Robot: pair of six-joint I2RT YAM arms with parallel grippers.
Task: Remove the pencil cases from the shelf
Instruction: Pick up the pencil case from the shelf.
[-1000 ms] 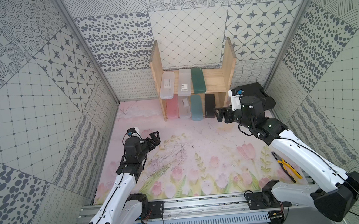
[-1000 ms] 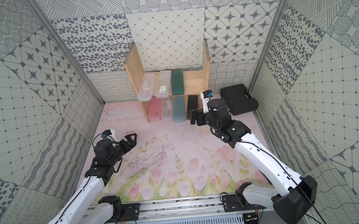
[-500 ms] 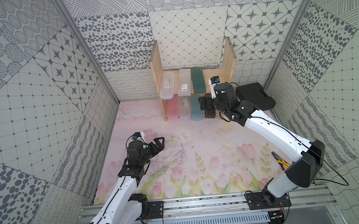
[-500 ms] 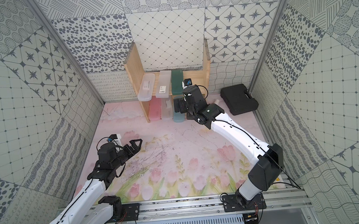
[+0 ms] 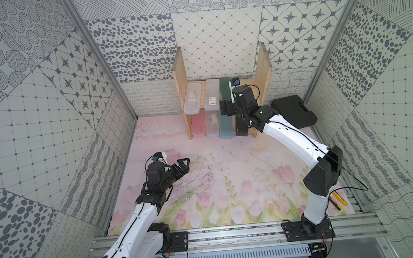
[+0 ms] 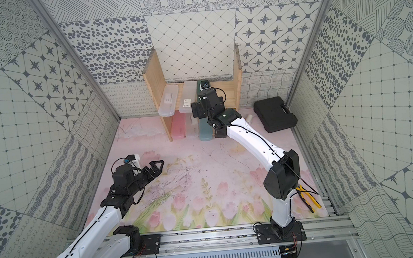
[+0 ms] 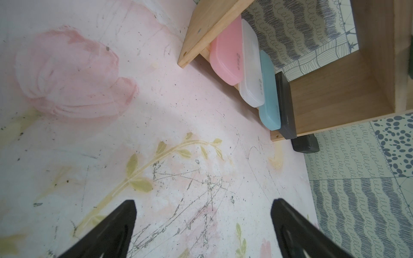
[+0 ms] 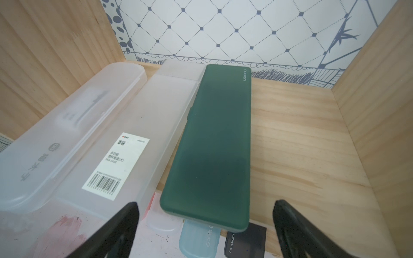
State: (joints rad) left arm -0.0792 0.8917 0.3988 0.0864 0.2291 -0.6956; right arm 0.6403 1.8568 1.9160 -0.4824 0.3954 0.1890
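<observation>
right tool (image 8: 205, 204) jaws spread, facing dark green case (image 8: 210, 145) on shelf (image 8: 301, 134)

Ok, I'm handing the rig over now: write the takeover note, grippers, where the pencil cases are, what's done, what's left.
Right gripper: open, empty, lined up on the near end of the dark green case on the shelf's upper board.
Left gripper: open, empty, over the mat, away from the shelf.
Upper board also holds two frosted clear cases.
Lower board: pink case, clear case, light blue case, black case.
Done: none removed. Left: all seven.
</observation>
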